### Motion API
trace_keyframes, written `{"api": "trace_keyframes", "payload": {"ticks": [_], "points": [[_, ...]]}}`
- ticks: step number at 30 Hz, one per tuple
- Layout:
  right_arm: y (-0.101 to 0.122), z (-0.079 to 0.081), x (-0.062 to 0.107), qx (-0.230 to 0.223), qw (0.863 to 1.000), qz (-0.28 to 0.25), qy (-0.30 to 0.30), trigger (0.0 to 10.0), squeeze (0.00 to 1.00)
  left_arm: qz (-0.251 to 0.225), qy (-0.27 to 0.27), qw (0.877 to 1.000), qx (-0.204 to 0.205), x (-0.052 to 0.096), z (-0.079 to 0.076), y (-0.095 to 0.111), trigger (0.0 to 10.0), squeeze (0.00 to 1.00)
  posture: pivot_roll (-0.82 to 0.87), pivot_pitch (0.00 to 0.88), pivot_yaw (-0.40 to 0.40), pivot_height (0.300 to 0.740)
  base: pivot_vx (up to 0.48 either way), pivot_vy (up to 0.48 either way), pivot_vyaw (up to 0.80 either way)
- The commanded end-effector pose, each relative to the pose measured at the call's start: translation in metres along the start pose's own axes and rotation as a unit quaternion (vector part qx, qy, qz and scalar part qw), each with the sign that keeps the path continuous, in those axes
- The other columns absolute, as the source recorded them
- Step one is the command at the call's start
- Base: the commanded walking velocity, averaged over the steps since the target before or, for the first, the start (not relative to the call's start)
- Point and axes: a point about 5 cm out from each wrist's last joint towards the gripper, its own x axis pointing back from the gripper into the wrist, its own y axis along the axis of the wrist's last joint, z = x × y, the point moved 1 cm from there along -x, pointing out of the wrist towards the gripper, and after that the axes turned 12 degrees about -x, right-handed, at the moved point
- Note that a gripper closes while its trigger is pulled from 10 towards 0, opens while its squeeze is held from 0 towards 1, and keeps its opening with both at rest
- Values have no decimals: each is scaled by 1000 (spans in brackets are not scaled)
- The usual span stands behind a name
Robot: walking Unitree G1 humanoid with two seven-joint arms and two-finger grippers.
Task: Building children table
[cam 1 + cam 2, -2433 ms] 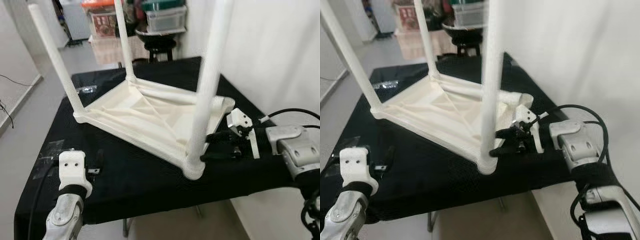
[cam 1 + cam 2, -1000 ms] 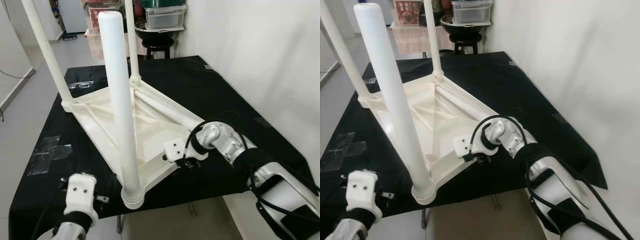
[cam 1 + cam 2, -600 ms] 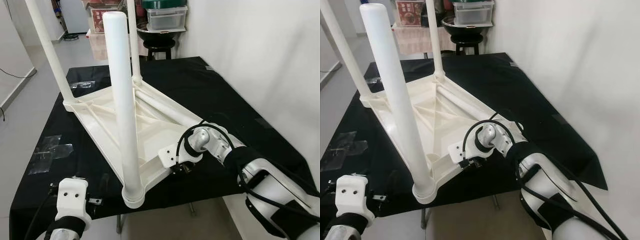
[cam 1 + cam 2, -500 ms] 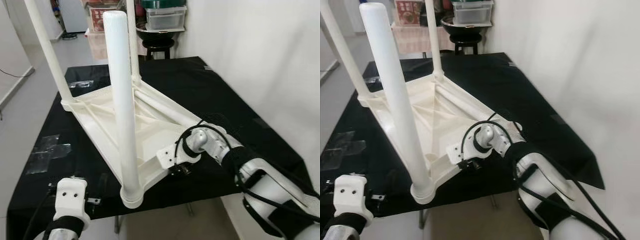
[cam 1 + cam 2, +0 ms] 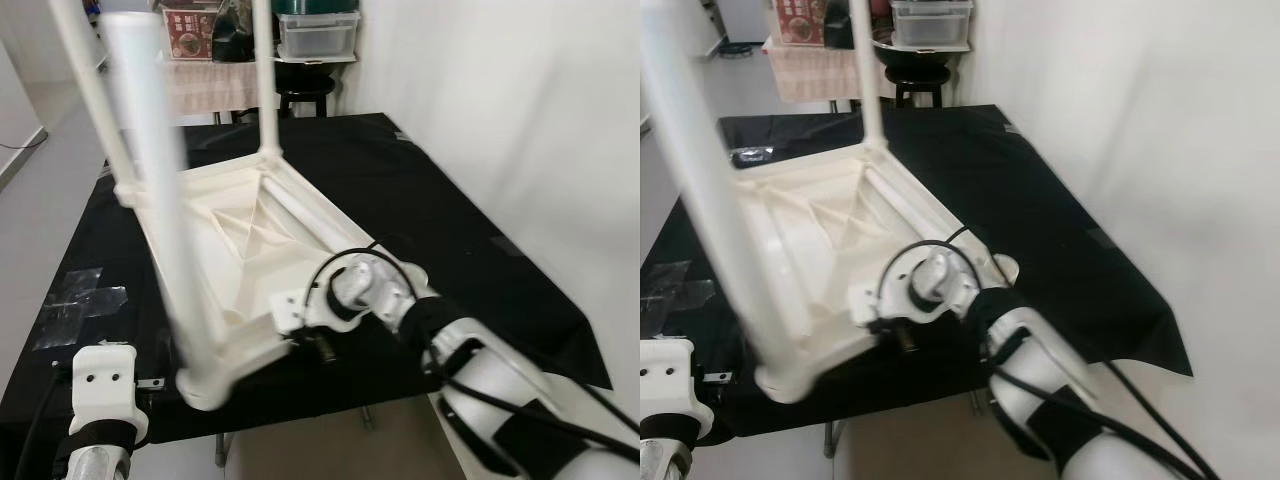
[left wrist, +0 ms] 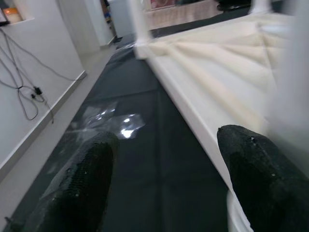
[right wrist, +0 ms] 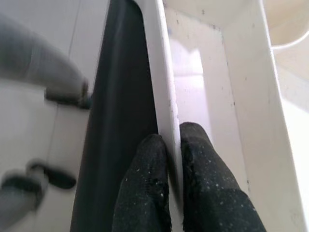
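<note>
On black cloth: upturned table, right tool clamping its rim; left tool apart.

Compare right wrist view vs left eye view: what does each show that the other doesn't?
Right wrist: the right gripper, its fingers pinching the thin rim of the upturned white table.
Left eye: the table's upright legs, the left gripper's wrist mount, storage boxes behind.
Both: the right arm at the table's near edge.
</note>
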Motion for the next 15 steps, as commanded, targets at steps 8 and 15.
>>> {"api": "trace_keyframes", "payload": {"ticks": [8, 15], "points": [[44, -24, 11, -64, 984, -127, -106, 0, 0, 6, 4, 1000, -8, -2, -2, -2, 10000, 0, 58, 0, -55, 740, 0, 0, 0], [78, -8, -11, -32, 975, -200, -88, 7059, 0, 7, 6, 1000, -7, -3, -3, -2, 10000, 0, 62, 0, -49, 740, 0, 0, 0]]}}
